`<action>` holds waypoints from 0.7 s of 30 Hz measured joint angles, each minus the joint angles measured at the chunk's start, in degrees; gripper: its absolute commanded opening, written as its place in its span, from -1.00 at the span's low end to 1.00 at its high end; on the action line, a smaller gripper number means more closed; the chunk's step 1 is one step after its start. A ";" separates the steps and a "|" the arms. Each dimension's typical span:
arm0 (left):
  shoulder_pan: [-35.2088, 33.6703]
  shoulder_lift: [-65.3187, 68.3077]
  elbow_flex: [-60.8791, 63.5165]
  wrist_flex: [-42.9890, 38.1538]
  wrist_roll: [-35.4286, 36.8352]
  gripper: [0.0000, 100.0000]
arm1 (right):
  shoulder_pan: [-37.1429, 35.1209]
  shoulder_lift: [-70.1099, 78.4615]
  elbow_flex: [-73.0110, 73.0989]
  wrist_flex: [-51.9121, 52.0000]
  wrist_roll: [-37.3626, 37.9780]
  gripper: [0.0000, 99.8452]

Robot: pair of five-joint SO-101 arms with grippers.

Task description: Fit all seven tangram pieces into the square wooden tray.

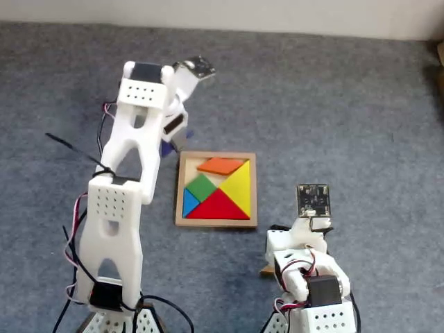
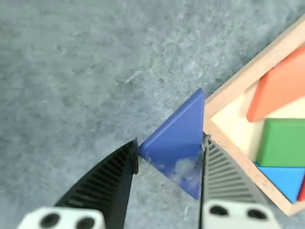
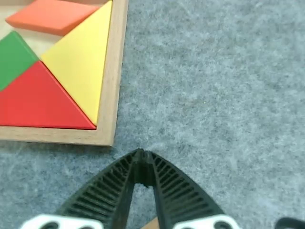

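Observation:
The square wooden tray (image 1: pixel 178 208) holds an orange parallelogram (image 1: pixel 220 166), a yellow triangle (image 1: pixel 239 186), a red triangle (image 1: pixel 218 206), a green square (image 1: pixel 200 187) and a light blue triangle (image 1: pixel 189 202). A dark blue triangle (image 2: pixel 178 143) is held up over the tray's (image 2: pixel 248 71) outer corner. My left gripper (image 2: pixel 169 148) holds it, and both fingertips touch its sides. My right gripper (image 3: pixel 143 164) is shut on nothing, just off the tray's (image 3: pixel 112 71) near right corner.
Grey carpet covers the whole table. A small tan piece (image 1: pixel 266 270) peeks out by the right arm's base, and its edge (image 3: pixel 152 223) shows under the right gripper. Open carpet lies right of the tray and behind it.

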 measured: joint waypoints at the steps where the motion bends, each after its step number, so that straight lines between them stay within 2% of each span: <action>1: 0.44 -0.62 0.97 0.00 0.09 -0.68 | 0.00 0.00 0.00 0.00 0.00 -0.99; 8: 4.04 -0.88 10.55 0.00 0.18 -0.68 | 0.00 0.00 0.00 0.00 0.00 -0.99; 18: 5.45 -0.88 13.27 0.09 0.18 -0.67 | 2.64 0.00 0.00 0.00 0.00 -0.99; 21: 6.42 -0.88 13.27 0.09 0.18 -0.57 | 2.46 0.00 0.00 0.00 0.00 -0.99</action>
